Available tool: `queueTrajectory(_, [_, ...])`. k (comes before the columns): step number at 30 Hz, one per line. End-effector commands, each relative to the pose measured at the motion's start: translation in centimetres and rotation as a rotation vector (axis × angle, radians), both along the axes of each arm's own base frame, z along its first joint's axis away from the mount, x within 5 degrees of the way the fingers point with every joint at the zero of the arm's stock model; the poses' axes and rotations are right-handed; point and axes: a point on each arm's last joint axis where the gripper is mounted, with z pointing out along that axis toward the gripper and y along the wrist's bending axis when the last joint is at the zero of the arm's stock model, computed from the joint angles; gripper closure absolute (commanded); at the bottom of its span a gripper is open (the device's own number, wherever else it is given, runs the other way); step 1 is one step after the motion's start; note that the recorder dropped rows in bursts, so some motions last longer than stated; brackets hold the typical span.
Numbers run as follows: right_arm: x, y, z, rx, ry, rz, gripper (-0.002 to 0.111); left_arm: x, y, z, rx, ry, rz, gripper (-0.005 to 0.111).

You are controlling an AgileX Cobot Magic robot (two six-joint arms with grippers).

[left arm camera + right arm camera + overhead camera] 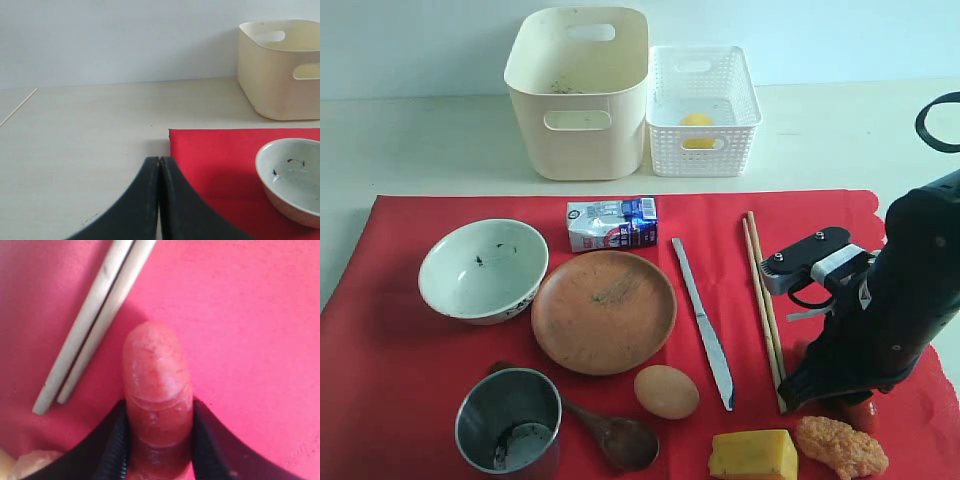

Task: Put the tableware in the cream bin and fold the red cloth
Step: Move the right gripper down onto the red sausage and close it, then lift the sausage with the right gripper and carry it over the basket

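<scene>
Right jaws were found closed on the sausage (159,390), its long axis pointing out from them. Chopsticks (85,325) lay just beside the sausage, roughly alongside. Left jaws were pressed together.

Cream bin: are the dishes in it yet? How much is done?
Nothing done yet: the cream bin shows no dishes. In hand: the right jaws grip the sausage. To do: bowl, plate, cup, spoon, knife and chopsticks lie on the red cloth, which is flat, unfolded.
</scene>
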Motion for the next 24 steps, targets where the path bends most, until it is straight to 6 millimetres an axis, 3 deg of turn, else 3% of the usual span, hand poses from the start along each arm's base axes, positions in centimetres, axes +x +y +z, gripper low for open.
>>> queueTrajectory(1, [0.1,0.1,0.1,0.005,-0.019,0.008,0.108,0.0,0.0,0.0,-0.009,-0.007,0.002,0.104])
queueTrajectory(7, [0.4,0.2,1.1,0.022,-0.051,0.008,0.108,0.0,0.0,0.0,-0.009,-0.007,0.002,0.104])
queueTrajectory(13, [1.7,0.9,5.4,0.1,-0.207,0.011,0.108,0.0,0.0,0.0,-0.009,-0.007,0.002,0.104])
queueTrajectory(19, [5.0,2.6,10.1,0.3,-0.579,-0.001,0.108,0.0,0.0,0.0,-0.009,-0.007,0.002,0.104])
queueTrajectory(24, [7.5,4.0,11.1,0.398,-0.739,-0.02,0.108,0.0,0.0,0.0,-0.009,-0.007,0.002,0.104])
